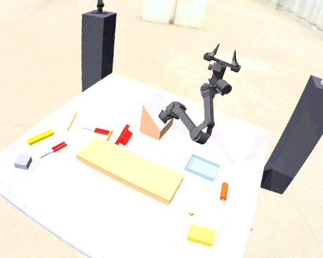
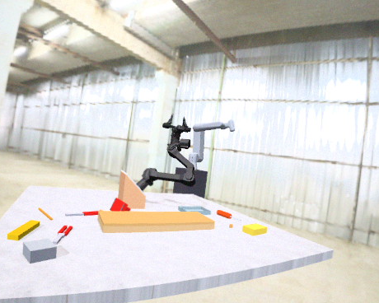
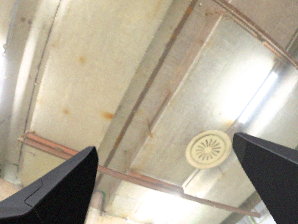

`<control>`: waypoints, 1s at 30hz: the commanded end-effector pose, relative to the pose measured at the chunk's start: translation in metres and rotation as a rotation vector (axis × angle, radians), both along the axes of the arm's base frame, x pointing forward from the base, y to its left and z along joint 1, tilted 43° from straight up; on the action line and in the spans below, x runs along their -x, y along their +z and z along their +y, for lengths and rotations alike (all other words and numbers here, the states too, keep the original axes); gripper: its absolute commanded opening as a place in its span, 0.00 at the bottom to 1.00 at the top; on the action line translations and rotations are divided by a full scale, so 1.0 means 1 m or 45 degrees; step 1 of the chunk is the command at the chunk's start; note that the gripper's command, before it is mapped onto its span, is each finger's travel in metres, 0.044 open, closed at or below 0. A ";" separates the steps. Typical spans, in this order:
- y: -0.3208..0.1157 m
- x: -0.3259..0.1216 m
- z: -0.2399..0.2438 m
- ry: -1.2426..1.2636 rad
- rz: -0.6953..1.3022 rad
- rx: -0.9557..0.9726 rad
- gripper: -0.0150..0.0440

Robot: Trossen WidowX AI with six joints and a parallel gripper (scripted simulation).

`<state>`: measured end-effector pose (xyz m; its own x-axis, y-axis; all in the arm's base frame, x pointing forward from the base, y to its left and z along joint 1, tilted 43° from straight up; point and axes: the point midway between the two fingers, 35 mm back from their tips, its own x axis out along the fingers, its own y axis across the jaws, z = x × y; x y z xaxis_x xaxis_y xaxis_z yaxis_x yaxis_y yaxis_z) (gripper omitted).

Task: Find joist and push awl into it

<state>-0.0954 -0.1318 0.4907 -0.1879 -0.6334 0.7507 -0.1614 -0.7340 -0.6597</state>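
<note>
The floor panel (image 1: 129, 170) (image 2: 156, 220), a long tan slab, lies mid-table. The tray (image 1: 202, 167) (image 2: 194, 211), light blue and shallow, is empty beside the panel's right end. The awl (image 1: 224, 191) (image 2: 224, 214), with an orange handle and thin shaft, lies right of the tray. A red blocky tool (image 1: 123, 135) (image 2: 119, 205) stands behind the panel, and a yellow block (image 1: 201, 235) (image 2: 255, 229) lies front right; I cannot tell which is the stud finder. My gripper (image 1: 227, 48) (image 2: 178, 117) (image 3: 166, 147) is open and empty, pointing up high above the table. The joist is hidden.
A wedge stand (image 1: 152, 124) (image 2: 132, 194) is beside the arm base. At left lie a yellow bar (image 1: 41, 137) (image 2: 24, 230), a grey block (image 1: 23, 161) (image 2: 39, 250), two red-handled tools and an orange stick (image 1: 71, 121) (image 2: 45, 213). A tiny orange cube (image 1: 191, 213) (image 2: 231, 226) lies near the yellow block.
</note>
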 end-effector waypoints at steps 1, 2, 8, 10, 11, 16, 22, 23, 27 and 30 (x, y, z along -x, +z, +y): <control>0.000 0.001 -0.001 0.005 -0.006 -0.002 0.98; -0.002 0.003 -0.003 0.019 -0.025 -0.009 1.00; -0.034 0.033 -0.055 0.280 -0.374 -0.158 1.00; -0.052 0.039 -0.078 0.385 -0.522 -0.232 1.00; -0.060 0.040 -0.089 0.443 -0.591 -0.262 1.00; -0.099 0.032 -0.134 0.679 -0.900 -0.413 1.00; -0.158 0.010 -0.188 0.879 -1.281 -0.661 1.00; -0.170 0.004 -0.197 0.909 -1.351 -0.714 1.00; -0.220 -0.030 -0.226 1.000 -1.624 -0.939 1.00; -0.259 -0.060 -0.240 1.031 -1.821 -1.123 1.00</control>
<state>-0.0603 -0.3604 0.2608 0.1301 -0.9824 -0.1342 0.9508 0.1620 -0.2641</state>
